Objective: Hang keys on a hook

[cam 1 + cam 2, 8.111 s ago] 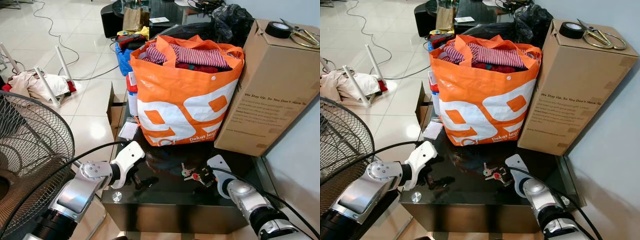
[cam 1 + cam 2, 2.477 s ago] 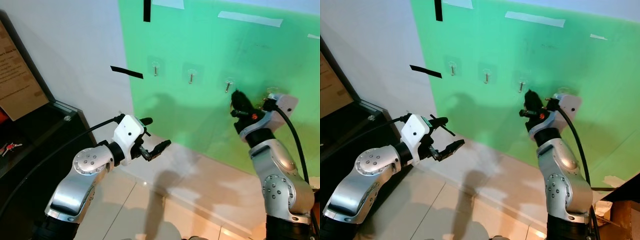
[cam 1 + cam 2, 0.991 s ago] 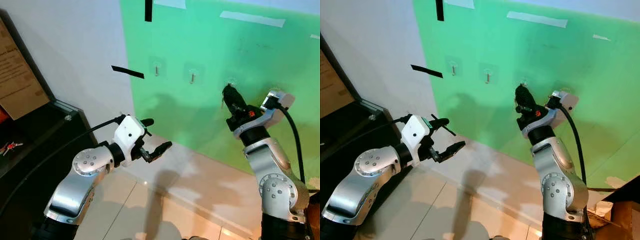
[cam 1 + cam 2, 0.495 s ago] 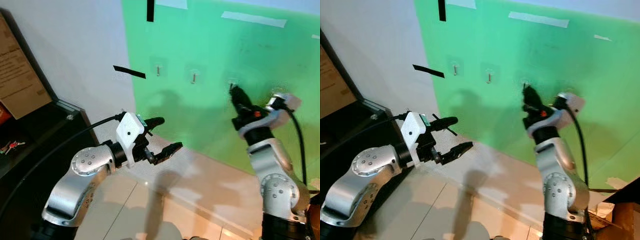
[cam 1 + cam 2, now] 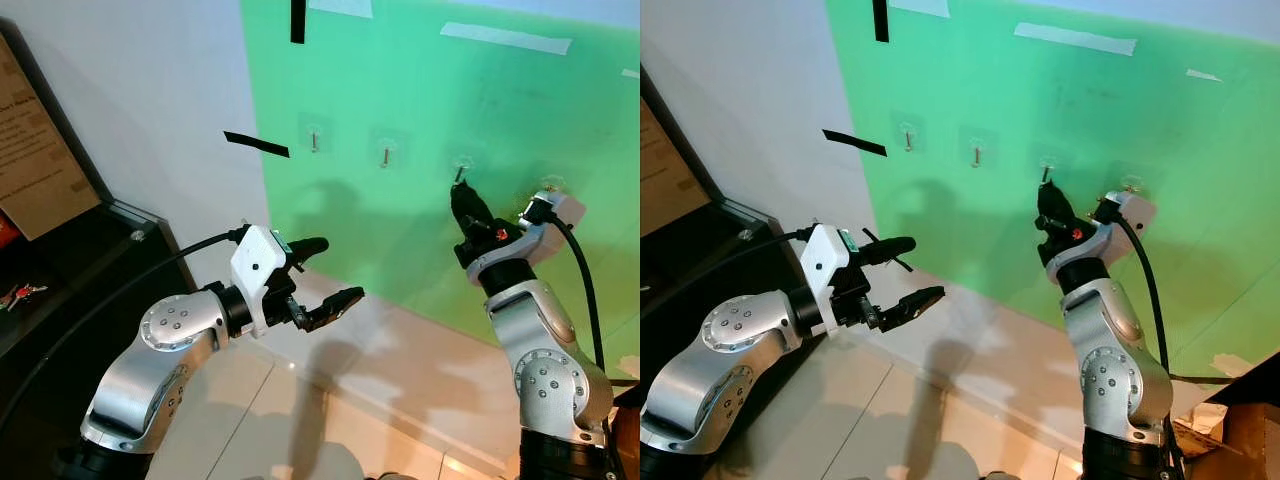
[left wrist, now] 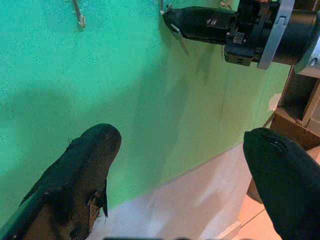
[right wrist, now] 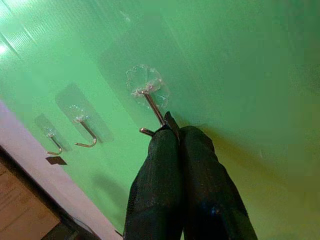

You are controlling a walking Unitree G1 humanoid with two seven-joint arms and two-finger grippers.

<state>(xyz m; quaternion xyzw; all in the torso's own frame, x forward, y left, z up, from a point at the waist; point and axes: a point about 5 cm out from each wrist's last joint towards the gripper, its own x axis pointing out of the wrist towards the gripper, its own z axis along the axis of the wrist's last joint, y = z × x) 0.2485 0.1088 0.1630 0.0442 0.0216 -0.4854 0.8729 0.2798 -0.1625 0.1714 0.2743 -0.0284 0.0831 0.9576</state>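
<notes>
My right gripper (image 5: 458, 192) is raised against the green wall, its tip just under the third clear-backed metal hook (image 7: 151, 104). Its fingers are shut, and in the left wrist view a thin silver key (image 6: 179, 38) hangs from the tip, beside the hook; whether it touches the hook cannot be told. A red-tagged bunch of keys (image 5: 20, 295) lies on the black table at the far left. My left gripper (image 5: 333, 270) is held out at waist height, open and holding nothing.
Several hooks (image 5: 314, 140) sit in a row on the green panel, with black tape strips (image 5: 255, 144) to their left. A brown cardboard box (image 5: 30, 160) stands on the black table (image 5: 120, 250). Pale tiled floor (image 5: 300, 420) lies below.
The right gripper's tip has dropped slightly down and left from the third hook. Since a second ago the left gripper has spread wider and reached a little further out.
</notes>
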